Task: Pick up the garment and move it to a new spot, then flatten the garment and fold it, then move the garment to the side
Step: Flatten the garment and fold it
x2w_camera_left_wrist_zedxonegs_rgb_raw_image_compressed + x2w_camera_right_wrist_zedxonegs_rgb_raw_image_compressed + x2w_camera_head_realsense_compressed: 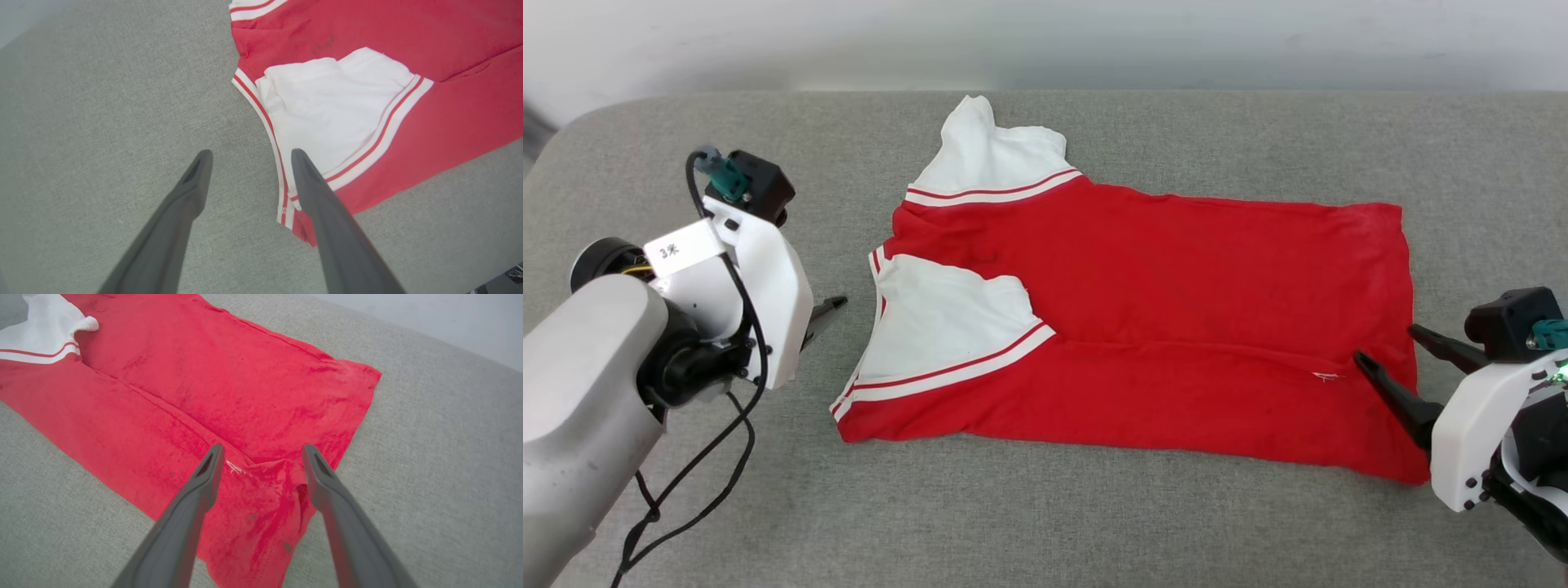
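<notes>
Left gripper (250,155) and right gripper (263,448) are held spread and empty at either end of the red jersey (1176,327), laid half-folded on the grey cushion (1094,523). Should the rumpled hem corner (282,486) be snagged by the right fingers (196,498), the fold could be dragged open.

A white tag (678,247) on the left arm (768,282) reads "3米".

A counter (1094,523) covered in grey woven cloth (81,102) is lying broad and flat, its far left corner curving round. A pale wall (1045,41) is rising just behind its far edge. Up close, the cloth is showing a fine, even weave with faint lines crossing it.
</notes>
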Controlling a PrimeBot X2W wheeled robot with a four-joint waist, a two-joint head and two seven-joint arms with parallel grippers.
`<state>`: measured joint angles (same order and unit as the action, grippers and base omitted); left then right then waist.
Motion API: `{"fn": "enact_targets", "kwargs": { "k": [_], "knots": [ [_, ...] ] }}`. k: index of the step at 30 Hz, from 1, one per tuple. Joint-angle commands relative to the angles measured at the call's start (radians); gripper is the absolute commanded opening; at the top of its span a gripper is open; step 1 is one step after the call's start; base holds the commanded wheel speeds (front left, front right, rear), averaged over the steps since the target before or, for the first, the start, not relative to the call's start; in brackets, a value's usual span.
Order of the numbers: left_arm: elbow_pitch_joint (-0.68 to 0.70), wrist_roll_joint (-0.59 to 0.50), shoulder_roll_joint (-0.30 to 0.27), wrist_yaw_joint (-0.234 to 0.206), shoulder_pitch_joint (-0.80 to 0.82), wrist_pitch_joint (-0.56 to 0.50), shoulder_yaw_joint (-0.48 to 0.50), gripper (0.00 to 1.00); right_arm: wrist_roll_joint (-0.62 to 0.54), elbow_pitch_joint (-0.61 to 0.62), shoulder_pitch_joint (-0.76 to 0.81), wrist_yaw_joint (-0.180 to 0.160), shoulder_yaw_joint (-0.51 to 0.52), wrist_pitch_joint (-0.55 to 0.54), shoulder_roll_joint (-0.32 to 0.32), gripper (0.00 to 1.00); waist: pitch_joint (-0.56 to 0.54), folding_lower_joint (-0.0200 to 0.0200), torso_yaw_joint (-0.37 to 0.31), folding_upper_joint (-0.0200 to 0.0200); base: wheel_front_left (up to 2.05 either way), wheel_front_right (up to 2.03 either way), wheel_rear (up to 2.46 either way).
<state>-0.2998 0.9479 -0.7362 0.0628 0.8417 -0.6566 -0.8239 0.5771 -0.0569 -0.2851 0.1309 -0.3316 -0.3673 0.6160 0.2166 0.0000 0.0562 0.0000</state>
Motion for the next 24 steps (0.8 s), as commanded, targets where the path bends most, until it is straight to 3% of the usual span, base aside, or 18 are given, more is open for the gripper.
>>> {"fn": "enact_targets", "kwargs": {
  "k": [1, 9, 16, 22, 23, 24],
  "knots": [
    [0.003, 0.009, 0.001, 0.002, 0.010, -0.020, -0.004, 1.00, -0.006, 0.009, 0.008, 0.000, 0.005, -0.002, -0.008, 1.00, 0.001, 0.0000, -0.002, 0.0000, 0.00, 0.00, 0.00],
    [-0.032, 0.081, 0.021, -0.014, -0.021, -0.223, -0.066, 1.00, -0.013, 0.033, -0.002, 0.000, 0.003, -0.046, -0.036, 1.00, 0.023, 0.0000, -0.033, 0.0000, 0.00, 0.00, 0.00],
    [-0.134, 0.101, 0.047, -0.016, -0.092, -0.228, -0.096, 1.00, -0.003, 0.030, -0.038, 0.000, -0.011, -0.058, -0.050, 1.00, 0.053, 0.0000, -0.070, 0.0000, 0.00, 0.00, 0.00],
    [-0.201, 0.138, 0.091, 0.019, -0.151, -0.215, -0.116, 1.00, 0.014, 0.015, -0.062, 0.000, -0.012, -0.064, -0.030, 1.00, 0.052, 0.0000, -0.076, 0.0000, 0.00, 0.00, 0.00],
    [-0.205, 0.139, 0.094, 0.023, -0.151, -0.212, -0.118, 0.45, 0.018, 0.013, -0.069, 0.000, -0.010, -0.067, -0.025, 1.00, 0.050, 0.0000, -0.075, 0.0000, 0.00, 0.00, 0.00],
    [-0.210, 0.140, 0.097, 0.029, -0.152, -0.208, -0.120, 0.16, 0.024, 0.013, -0.077, 0.000, -0.008, -0.070, -0.019, 1.00, 0.046, 0.0000, -0.074, 0.0000, 0.00, 0.00, 0.00]
  ]
}}
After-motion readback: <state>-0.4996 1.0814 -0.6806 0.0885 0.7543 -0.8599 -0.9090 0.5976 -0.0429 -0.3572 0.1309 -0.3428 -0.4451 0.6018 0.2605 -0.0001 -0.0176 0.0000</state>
